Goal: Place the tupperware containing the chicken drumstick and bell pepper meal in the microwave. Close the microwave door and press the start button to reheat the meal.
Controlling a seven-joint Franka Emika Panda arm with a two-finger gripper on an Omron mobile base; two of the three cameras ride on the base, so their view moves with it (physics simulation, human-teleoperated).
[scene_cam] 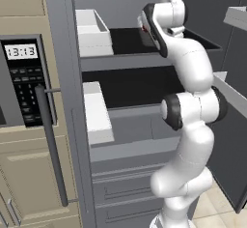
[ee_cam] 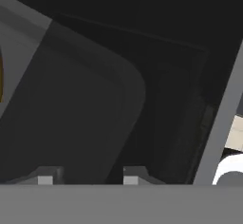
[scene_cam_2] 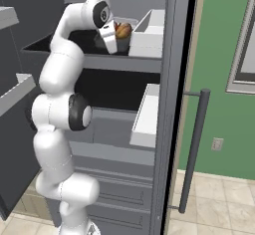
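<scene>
The tupperware [scene_cam_2: 128, 21] is a shallow light-grey tray on the fridge's upper dark shelf [scene_cam_2: 64, 42], with the tan-orange chicken drumstick [scene_cam_2: 122, 30] lying in it. A sliver of the red bell pepper [scene_cam: 143, 27] peeks past my hand. My gripper [scene_cam_2: 113, 49] has reached into the shelf, right beside the tray. In the hand view the tray [ee_cam: 71, 104] lies very close under the gripper [ee_cam: 88, 179], whose fingertips [ee_cam: 45, 178] stand apart with the tray's rounded edge running down between them. The microwave [scene_cam: 24, 87], with its keypad and a clock reading 13:13, sits to the left of the fridge.
White box bins [scene_cam: 91, 31] [scene_cam: 96, 111] stand on the upper and middle shelves beside the tray. A long dark bar handle [scene_cam: 50, 145] runs down the fridge's grey front panel. The open fridge door with its shelves [scene_cam: 231, 92] stands close beside the arm. Beige cabinets [scene_cam: 34, 183] lie under the microwave.
</scene>
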